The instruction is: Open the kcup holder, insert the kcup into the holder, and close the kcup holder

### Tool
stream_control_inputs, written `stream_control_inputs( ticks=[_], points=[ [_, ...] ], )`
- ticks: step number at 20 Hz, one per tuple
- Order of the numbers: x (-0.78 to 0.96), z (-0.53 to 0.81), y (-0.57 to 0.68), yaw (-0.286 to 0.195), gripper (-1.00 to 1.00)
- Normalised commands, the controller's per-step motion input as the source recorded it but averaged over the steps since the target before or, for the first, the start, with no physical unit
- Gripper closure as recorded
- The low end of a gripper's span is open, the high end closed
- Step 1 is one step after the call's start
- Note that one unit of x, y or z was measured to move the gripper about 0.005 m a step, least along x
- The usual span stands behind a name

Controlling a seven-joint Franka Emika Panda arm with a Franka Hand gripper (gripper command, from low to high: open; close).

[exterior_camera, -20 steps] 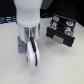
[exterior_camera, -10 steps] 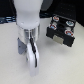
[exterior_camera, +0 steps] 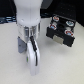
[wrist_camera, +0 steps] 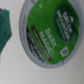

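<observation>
The kcup point(wrist_camera: 49, 31) fills most of the wrist view: a round pod with a green and white foil lid printed "Dark Magic", seen face-on and tilted. In the exterior view it is mostly hidden behind the gripper, directly below the arm's white body.

The gripper point(exterior_camera: 31, 54) hangs straight down. The pod lies flat on the table, not between its fingers, so the jaws are not yet closed on it.

The kcup holder point(exterior_camera: 61, 30) sits in the upper right of the exterior view, well apart from the gripper. It is a black box whose drawer appears pulled out, with round slots showing pods inside.

Procedure for the step in hand, as judged from this position:
1. Verify a firm hold before lifting.
2. Carry the pod high enough to clear the holder's front edge.
3. Align over a vacant slot and lower it lid-up.

Limits of view: which slots are vacant is not legible. A teal object point(wrist_camera: 4, 26) is cut off at the wrist view's edge; its identity is unclear. No fingertip can be identified with certainty in the wrist view.
</observation>
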Motion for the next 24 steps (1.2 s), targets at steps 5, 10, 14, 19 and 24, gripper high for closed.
stream_control_inputs(
  ticks=[5, 10, 14, 19, 24],
  points=[
    [0.02, 0.12, 0.09, 0.004, 1.0],
    [0.01, 0.5, 0.35, 0.009, 1.0],
    [0.0, 0.76, 0.51, 0.077, 1.0],
    [-0.01, 0.74, 0.48, 0.111, 1.0],
    [-0.07, 0.61, 0.48, 0.096, 1.0]
  ],
)
